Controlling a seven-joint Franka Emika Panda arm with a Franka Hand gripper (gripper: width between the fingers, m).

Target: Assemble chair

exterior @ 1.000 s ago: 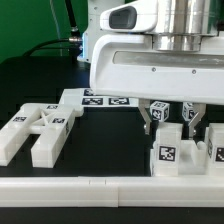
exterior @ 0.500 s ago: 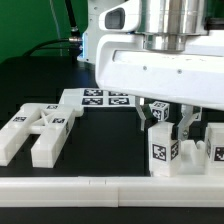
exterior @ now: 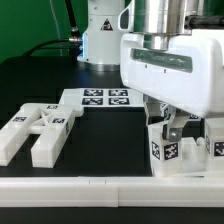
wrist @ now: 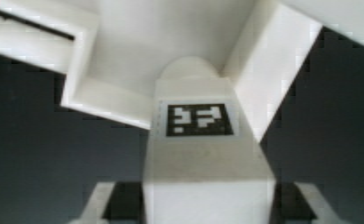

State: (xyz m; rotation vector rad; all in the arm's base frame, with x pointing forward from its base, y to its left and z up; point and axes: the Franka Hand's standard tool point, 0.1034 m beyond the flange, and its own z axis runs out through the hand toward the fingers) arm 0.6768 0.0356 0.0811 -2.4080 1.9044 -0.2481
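The black desk [exterior: 110,140] carries all items. The white arm [exterior: 170,60] stands over its right side. A long rail [exterior: 80,188] lies along the near edge. The marker board [exterior: 105,98] lies flat at far centre. A group of chair parts [exterior: 35,130] rests at left, well apart from the arm. At near right the pincer [exterior: 170,128] is closed on a tagged block [exterior: 165,152], just beside another part [exterior: 215,150]. In the wrist view the fingers [wrist: 118,203] flank the block's sides.

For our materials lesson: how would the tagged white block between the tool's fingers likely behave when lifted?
The tagged white block looks like chunky moulded plastic, so probably stiff and fairly light. Its flat faces suggest it won't roll, though, taller than wide, it might tip. Its smooth surface could slip in the tool.
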